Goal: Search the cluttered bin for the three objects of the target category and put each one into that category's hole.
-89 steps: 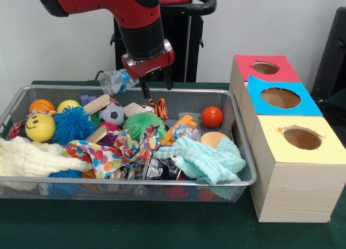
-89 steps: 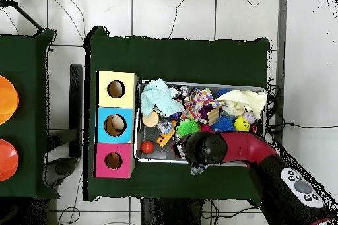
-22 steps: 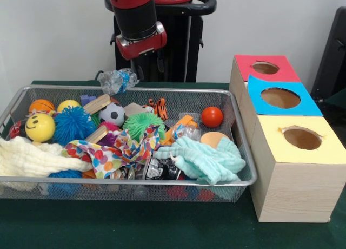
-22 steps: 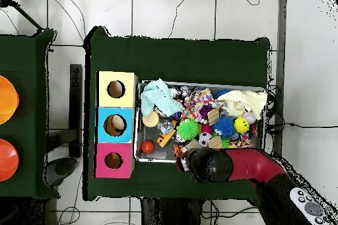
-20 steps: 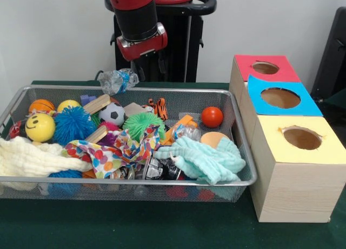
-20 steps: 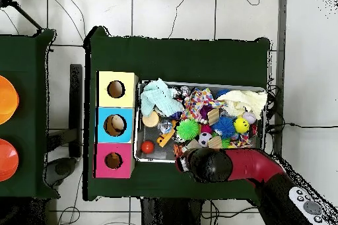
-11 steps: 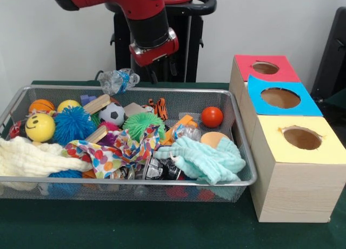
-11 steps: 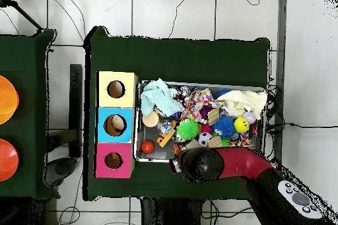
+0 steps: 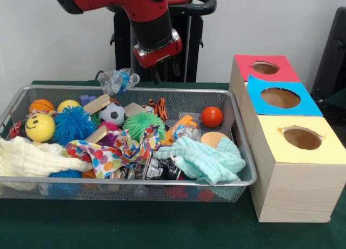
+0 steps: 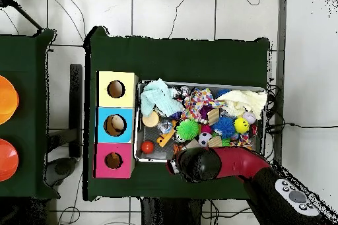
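**Tiger plush lying untouched while the arm hangs behind the bin**

While the bin (image 9: 130, 182) is sitting on the green surface (image 9: 162, 227), the striped tiger plush (image 9: 158, 106) is lying near its far wall. Beyond, the gripper (image 9: 166, 73) is hanging empty, its fingers spread wide open.

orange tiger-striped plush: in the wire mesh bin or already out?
In. The orange tiger-striped plush lies inside the silver wire mesh bin at its far side, behind the green spiky ball; the gripper hangs above it.
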You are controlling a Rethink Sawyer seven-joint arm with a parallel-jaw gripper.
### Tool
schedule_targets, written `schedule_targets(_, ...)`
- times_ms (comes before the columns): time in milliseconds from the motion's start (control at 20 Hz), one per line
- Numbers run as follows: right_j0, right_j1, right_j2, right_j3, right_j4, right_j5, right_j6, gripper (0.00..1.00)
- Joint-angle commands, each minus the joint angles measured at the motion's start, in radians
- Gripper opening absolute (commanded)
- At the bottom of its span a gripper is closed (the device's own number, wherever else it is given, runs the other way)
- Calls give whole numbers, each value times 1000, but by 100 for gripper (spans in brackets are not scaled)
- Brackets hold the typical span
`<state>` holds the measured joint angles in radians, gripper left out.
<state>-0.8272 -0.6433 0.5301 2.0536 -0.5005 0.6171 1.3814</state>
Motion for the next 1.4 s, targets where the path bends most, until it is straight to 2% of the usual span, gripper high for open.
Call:
schedule_targets(50, -11, 28, -14, -121, -47, -8, 0, 100)
schedule_targets(300, -13, 10, -15, -106, -44, -9, 7, 100)
schedule_targets(800, -38, -54, -28, -11, -51, -83, 52, 100)
schedule_targets(1400, -88, -99, -54, 99, -67, -180, 79, 100)
